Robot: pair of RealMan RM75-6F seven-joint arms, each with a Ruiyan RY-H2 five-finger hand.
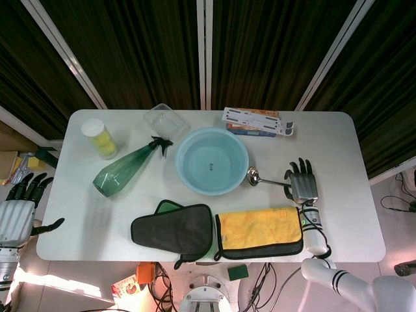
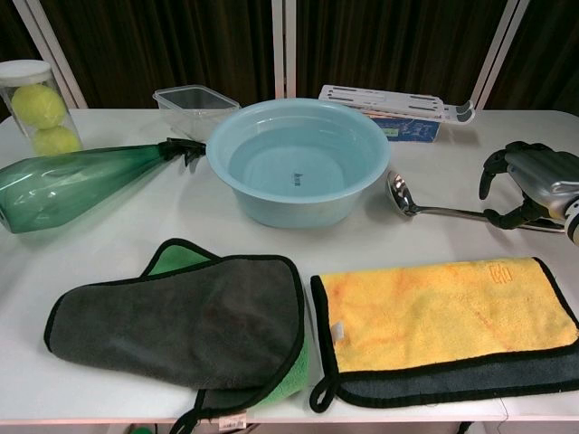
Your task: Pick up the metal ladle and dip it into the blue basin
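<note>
The metal ladle (image 1: 253, 174) (image 2: 403, 195) lies flat on the white table, its bowl just right of the blue basin (image 1: 242, 146) (image 2: 289, 212) and its handle running right. My right hand (image 1: 302, 185) (image 2: 534, 185) arches over the far end of that handle, fingers curved down and apart, thumb low beside the handle; it has not closed on the handle. The basin stands at the table's middle. My left hand (image 1: 19, 208) hangs off the table's left edge with fingers spread, holding nothing.
A green spray bottle (image 1: 127, 168) (image 2: 81, 185) lies left of the basin. Behind stand a tennis ball tube (image 1: 99, 138), a clear plastic container (image 1: 162, 120) and a flat box (image 1: 257, 121). A dark grey cloth (image 1: 172, 231) and a yellow cloth (image 1: 260, 227) cover the front.
</note>
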